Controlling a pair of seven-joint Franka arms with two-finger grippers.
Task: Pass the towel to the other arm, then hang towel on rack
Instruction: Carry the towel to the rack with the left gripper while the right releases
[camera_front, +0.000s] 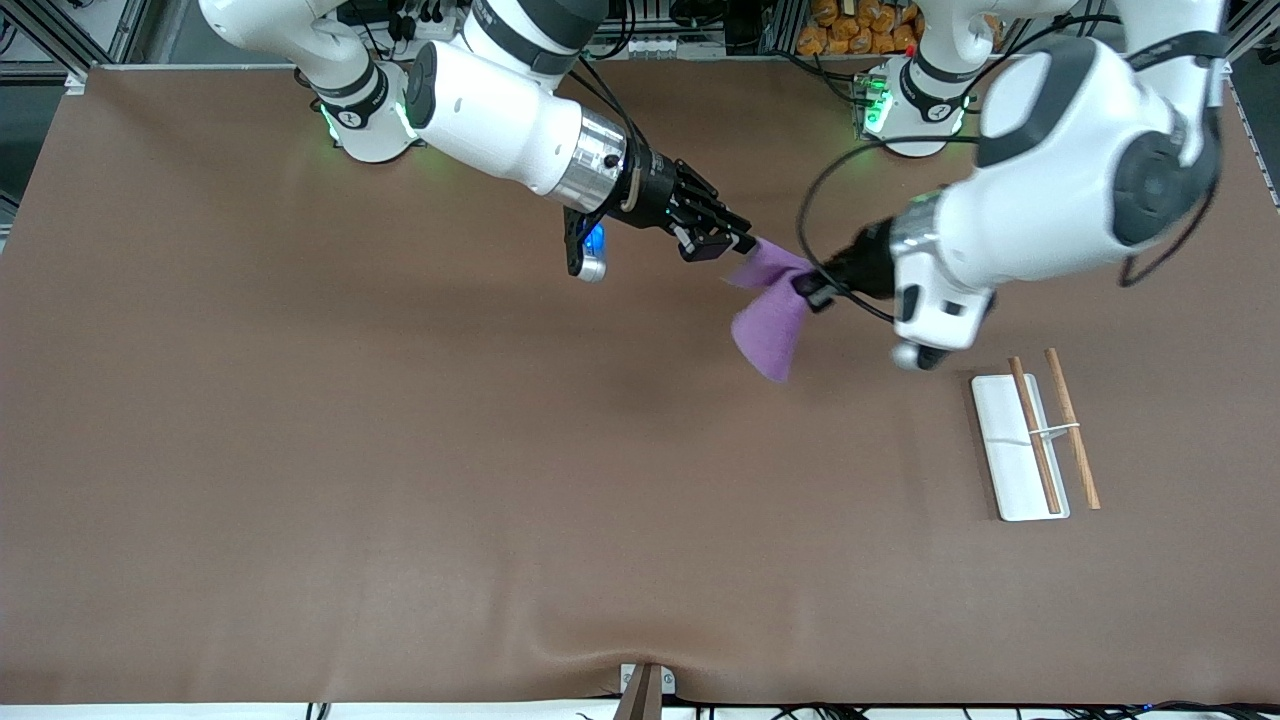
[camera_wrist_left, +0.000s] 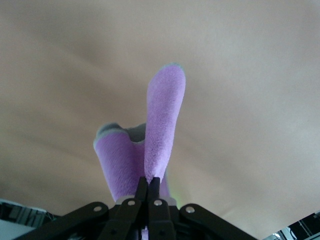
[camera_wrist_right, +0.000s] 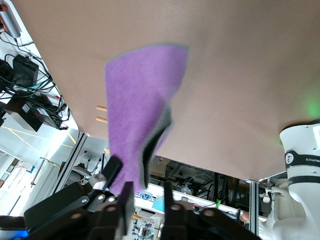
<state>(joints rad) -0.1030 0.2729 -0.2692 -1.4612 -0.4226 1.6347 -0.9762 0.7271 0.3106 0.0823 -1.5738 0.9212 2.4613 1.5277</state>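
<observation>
**Towel held in mid-air between the two arms**

The small soft purple towel with grey edging hangs in the air over the middle of the brown counter, its long axis running downward from a pinched upper corner — the loose end dangles free. The left end effector has its fingers pressed together on a fold of the cloth; the left wrist view shows the two black fingertips closed tight with purple fabric rising between them. The right end effector sits at the towel's upper edge, just beside the left one; in the right wrist view its fingers stand apart with a visible gap, and the cloth lies against one finger rather than being clamped.

The small white flat-based rack with two thin light-brown wooden rods stands on the counter toward the left arm's end, nearer the front camera than the towel. The left arm is plainly the closer one, so the hand-over looks essentially done and the carry to the rods comes next.
</observation>
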